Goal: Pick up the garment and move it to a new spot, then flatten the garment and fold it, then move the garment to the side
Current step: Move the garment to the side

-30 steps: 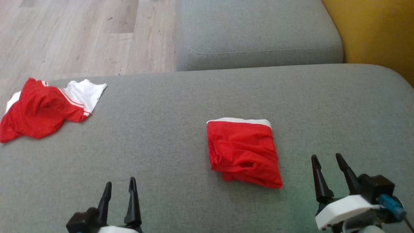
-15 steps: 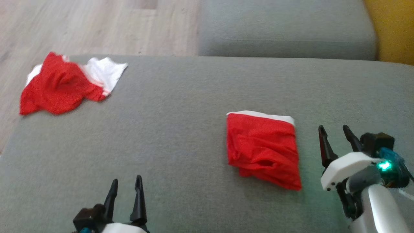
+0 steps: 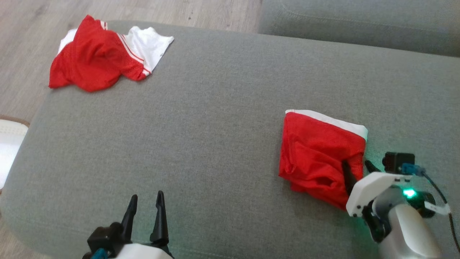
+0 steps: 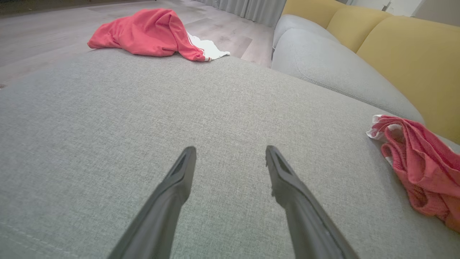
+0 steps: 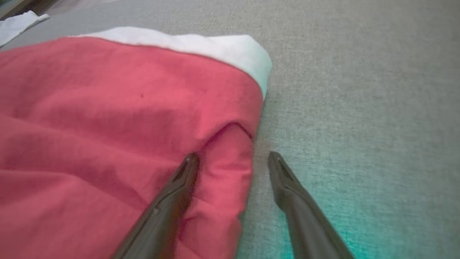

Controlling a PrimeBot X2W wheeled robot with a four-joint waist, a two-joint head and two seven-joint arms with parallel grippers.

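I have the right gripper (image 3: 355, 164) fully spread and empty at the right edge of the folded red mesh garment with a white band (image 3: 316, 151), which lies on the grey fabric sofa cushion (image 3: 215, 126). One finger is over the cloth, the other over the bare cushion beside it. I think this is so that closing pinches that edge. The left gripper (image 3: 146, 196) hovers wide and empty, well apart.

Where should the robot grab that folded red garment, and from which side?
Probably its right-hand edge, from the robot's right, low along the cushion. The folded red garment lies flat, and there its folded layers meet in a free edge; the jaws of the right gripper stand open astride it.
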